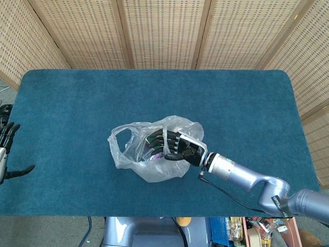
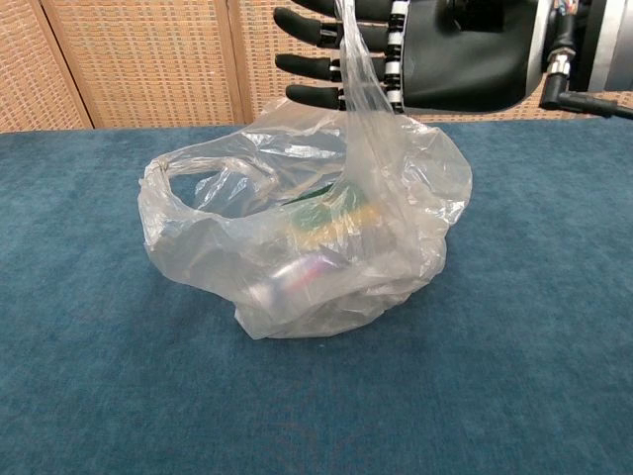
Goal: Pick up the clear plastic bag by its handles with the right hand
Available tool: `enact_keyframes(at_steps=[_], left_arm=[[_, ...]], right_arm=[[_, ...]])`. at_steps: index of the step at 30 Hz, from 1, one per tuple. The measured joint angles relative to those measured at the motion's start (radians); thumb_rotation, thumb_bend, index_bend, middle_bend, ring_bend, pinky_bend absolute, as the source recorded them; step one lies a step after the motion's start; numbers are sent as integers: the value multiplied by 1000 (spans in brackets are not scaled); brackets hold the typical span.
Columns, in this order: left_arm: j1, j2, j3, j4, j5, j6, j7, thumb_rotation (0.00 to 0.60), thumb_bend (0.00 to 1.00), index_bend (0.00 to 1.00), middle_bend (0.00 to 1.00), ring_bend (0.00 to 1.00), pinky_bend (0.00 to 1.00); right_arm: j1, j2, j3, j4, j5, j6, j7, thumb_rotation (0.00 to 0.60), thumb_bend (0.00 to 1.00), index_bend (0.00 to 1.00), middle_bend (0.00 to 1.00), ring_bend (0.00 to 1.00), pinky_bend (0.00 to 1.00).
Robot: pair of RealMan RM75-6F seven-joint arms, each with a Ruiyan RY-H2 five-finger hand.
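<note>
The left hand (image 1: 7,152) is hovering well above the table's (image 1: 61,103) left edge, fingers apart, holding nothing. Near the middle of the blue carpet-like table, the clear plastic bag (image 2: 297,247) is sitting crumpled and soft. Its far handle (image 2: 188,173) is lying loose and could be missed, tipping the bag. The right hand (image 2: 415,49), fingers spread, is carrying one thin handle (image 2: 358,69) draped over its fingers; this strip may be slipping off.
</note>
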Motion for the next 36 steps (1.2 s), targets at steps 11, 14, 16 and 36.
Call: enact_keyframes(at_steps=[11, 14, 16, 36], left_arm=[[-33, -24, -2, 33, -5, -42, 29, 600, 115, 0, 0, 0, 0], [-56, -51, -10, 83, 19, -54, 10, 600, 115, 0, 0, 0, 0], [-78, -77, -16, 132, 58, -55, -21, 600, 114, 0, 0, 0, 0], [-402, -430, 17, 692, 512, -45, -223, 600, 187, 150, 0, 0, 0]], right_arm=[[49, -2, -148, 80, -114, 111, 84, 600, 0, 426, 468, 326, 281], [56, 6, -183, 99, -124, 129, 92, 600, 0, 429, 467, 326, 281], [59, 12, -205, 111, -127, 146, 98, 600, 0, 435, 471, 325, 281], [73, 62, -303, 135, -103, 254, 101, 600, 0, 448, 485, 323, 281]])
